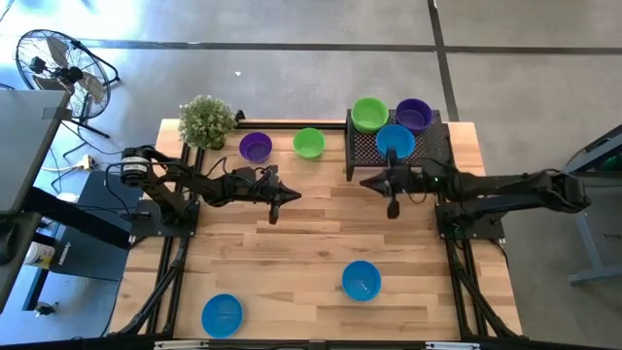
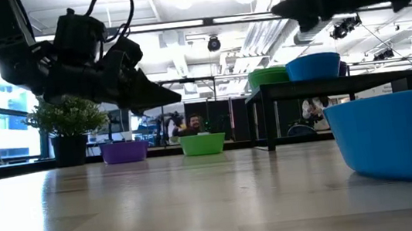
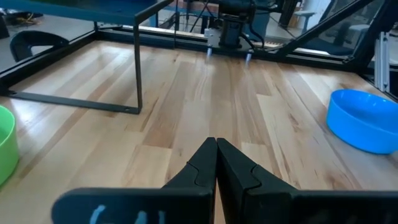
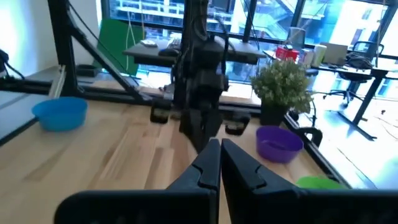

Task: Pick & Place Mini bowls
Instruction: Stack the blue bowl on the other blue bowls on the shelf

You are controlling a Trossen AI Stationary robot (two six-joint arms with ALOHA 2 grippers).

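Observation:
Several mini bowls show. On the black mesh rack [image 1: 423,154] sit a green bowl [image 1: 369,114], a purple bowl [image 1: 414,114] and a blue bowl [image 1: 395,141]. A purple bowl [image 1: 256,147] and a green bowl [image 1: 309,143] stand on the table near its far edge. Two blue bowls [image 1: 361,280] [image 1: 222,314] stand near its near edge. My left gripper [image 1: 275,212] [image 3: 216,146] hovers shut above mid-table. My right gripper [image 1: 393,207] [image 4: 219,146] hovers shut just in front of the rack. Neither touches a bowl.
A potted plant [image 1: 206,122] stands at the far left corner, beside the purple bowl. The rack's legs [image 3: 137,62] rise from the table at far right. Bare wood lies between the two grippers and toward the near edge. A fan [image 1: 60,68] stands off the table.

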